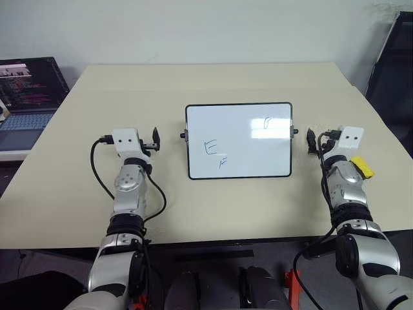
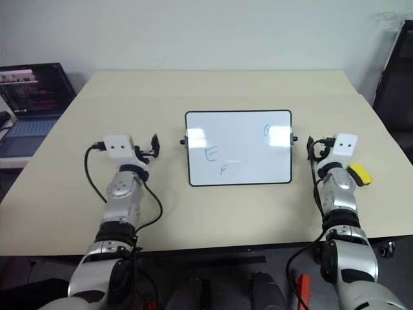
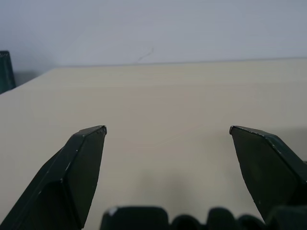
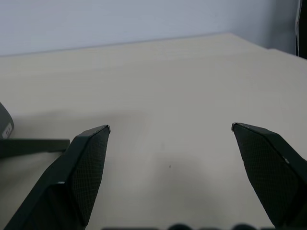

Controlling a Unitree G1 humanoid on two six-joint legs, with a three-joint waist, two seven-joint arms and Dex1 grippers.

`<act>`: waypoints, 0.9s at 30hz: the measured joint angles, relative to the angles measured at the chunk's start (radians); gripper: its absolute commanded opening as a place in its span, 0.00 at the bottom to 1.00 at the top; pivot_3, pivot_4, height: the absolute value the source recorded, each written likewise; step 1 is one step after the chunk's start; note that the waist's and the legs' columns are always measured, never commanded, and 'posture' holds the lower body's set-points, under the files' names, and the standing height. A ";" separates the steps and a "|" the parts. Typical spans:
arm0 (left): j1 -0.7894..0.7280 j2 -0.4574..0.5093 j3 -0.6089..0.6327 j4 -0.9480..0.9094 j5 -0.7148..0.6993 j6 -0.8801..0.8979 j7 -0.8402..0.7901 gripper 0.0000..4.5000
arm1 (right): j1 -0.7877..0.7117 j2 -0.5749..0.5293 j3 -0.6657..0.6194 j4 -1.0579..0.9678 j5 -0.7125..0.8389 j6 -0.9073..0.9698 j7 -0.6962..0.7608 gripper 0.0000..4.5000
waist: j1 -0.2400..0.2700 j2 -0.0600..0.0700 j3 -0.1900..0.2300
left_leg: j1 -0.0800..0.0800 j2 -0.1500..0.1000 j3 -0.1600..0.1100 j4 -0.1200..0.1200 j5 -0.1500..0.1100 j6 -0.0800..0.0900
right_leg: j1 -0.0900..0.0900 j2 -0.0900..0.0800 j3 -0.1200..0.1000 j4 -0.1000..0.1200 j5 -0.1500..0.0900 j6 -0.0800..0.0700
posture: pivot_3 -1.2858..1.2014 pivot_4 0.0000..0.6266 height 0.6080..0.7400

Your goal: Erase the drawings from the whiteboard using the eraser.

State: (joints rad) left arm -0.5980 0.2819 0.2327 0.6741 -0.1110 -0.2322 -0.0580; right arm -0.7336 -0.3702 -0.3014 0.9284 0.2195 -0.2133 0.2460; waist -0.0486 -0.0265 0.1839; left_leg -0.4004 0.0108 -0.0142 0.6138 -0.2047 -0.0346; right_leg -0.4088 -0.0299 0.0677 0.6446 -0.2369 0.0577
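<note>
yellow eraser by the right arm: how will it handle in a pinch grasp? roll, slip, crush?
The eraser looks blocky and flat-sided, so it probably won't roll. It is small beside the open right gripper, so likely light and liable to skid on the smooth table if nudged. Whether it crushes can't be judged.

Eraser (image 1: 362, 166) part-hidden behind R arm

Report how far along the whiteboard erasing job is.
Nothing is done yet: the whiteboard still carries all its blue drawings. Nothing is in hand: the left hand and right hand are both open and empty over the table, one on each side of the board. The eraser lies on the table beside the right arm. Left to do: pick it up and wipe off every mark.
</note>
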 measured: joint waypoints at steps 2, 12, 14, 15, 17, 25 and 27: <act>0.009 0.000 0.002 0.005 0.000 -0.001 0.001 1.00 | -0.003 0.001 0.000 0.013 0.000 -0.001 0.003 0.99 | 0.000 0.000 0.000 | 0.000 0.000 -0.001 0.000 0.000 0.000 | 0.000 0.000 -0.001 0.000 0.000 0.000 | 0.52 0.24 1.00; 0.008 -0.023 -0.011 0.006 0.005 -0.020 0.005 1.00 | -0.020 0.006 0.006 0.045 0.000 -0.020 0.016 0.99 | 0.000 0.000 0.000 | 0.000 0.000 -0.001 0.000 0.000 0.000 | 0.000 0.000 -0.001 0.001 0.000 0.000 | 0.52 0.24 1.00; 0.008 -0.023 -0.011 0.006 0.009 -0.020 0.004 1.00 | -0.019 0.003 0.006 0.045 0.000 -0.021 0.020 0.99 | -0.001 0.000 0.000 | 0.000 0.000 0.000 0.000 0.000 0.000 | 0.000 0.000 -0.001 0.001 0.000 0.000 | 0.52 0.24 1.00; 0.008 -0.024 -0.012 0.006 0.012 -0.020 0.004 1.00 | -0.017 0.000 0.006 0.045 0.000 -0.022 0.023 0.99 | -0.001 0.000 0.000 | 0.000 0.000 -0.001 0.000 0.000 0.000 | 0.000 0.000 -0.001 0.001 0.000 0.000 | 0.52 0.24 1.00; 0.013 -0.025 -0.020 0.002 0.019 -0.018 0.005 1.00 | -0.006 -0.006 0.005 0.044 0.000 -0.027 0.023 0.99 | -0.001 0.000 0.000 | 0.000 0.000 -0.001 0.000 0.000 0.000 | 0.000 0.000 -0.001 0.000 0.000 0.000 | 0.52 0.24 1.00; 0.108 -0.039 -0.055 -0.080 0.037 0.013 -0.016 1.00 | 0.051 -0.031 -0.004 -0.004 0.007 -0.016 0.040 0.99 | -0.006 0.000 0.000 | 0.001 0.001 -0.001 0.000 0.000 0.000 | 0.000 0.000 0.000 0.001 0.000 0.000 | 0.52 0.24 1.00; 0.132 -0.031 -0.055 -0.119 0.027 0.037 -0.045 1.00 | 0.070 -0.035 -0.004 -0.024 0.012 -0.006 0.058 0.99 | -0.006 0.000 0.000 | 0.000 0.000 0.000 0.000 0.000 0.000 | 0.000 0.000 0.000 0.001 0.000 0.000 | 0.52 0.24 1.00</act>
State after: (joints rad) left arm -0.4659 0.2510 0.1777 0.5550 -0.0837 -0.1949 -0.1030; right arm -0.6638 -0.4049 -0.3058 0.9041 0.2312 -0.2190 0.3042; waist -0.0547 -0.0268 0.1838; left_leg -0.4000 0.0112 -0.0145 0.6140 -0.2047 -0.0346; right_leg -0.4087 -0.0296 0.0675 0.6458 -0.2366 0.0573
